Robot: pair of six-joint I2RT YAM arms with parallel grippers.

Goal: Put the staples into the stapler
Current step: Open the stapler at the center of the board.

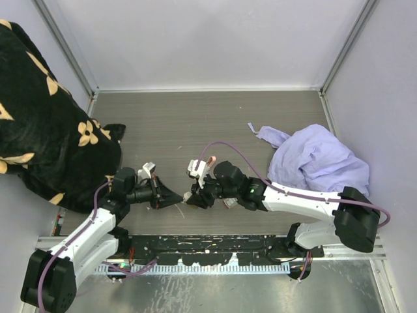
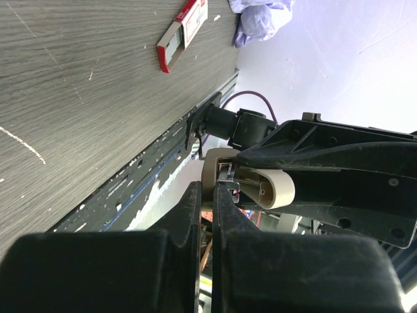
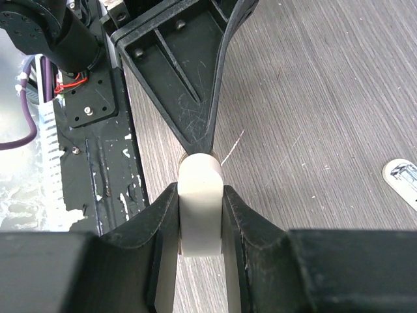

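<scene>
Right tool [image 3: 199,189]: narrow, clamped on the beige stapler [image 3: 201,222] from both sides, holding it clear of the tabletop [image 2: 78,117].

Left tool [image 2: 208,192]: fingers pressed together. Tips meet the stapler's rounded end, head-on to the right tool (whether anything thin is pinched between them, cannot tell). A metal part shows at that end of the stapler, just beside the left tool's tips.

Staples [image 2: 182,32]: red-and-white box flat on the tabletop, well apart from both tools, out beyond the left tool's tips toward the purple cloth [image 1: 319,160].

Beige round-ended object with a white barcode label on the tabletop, off to one side of the right tool.
</scene>
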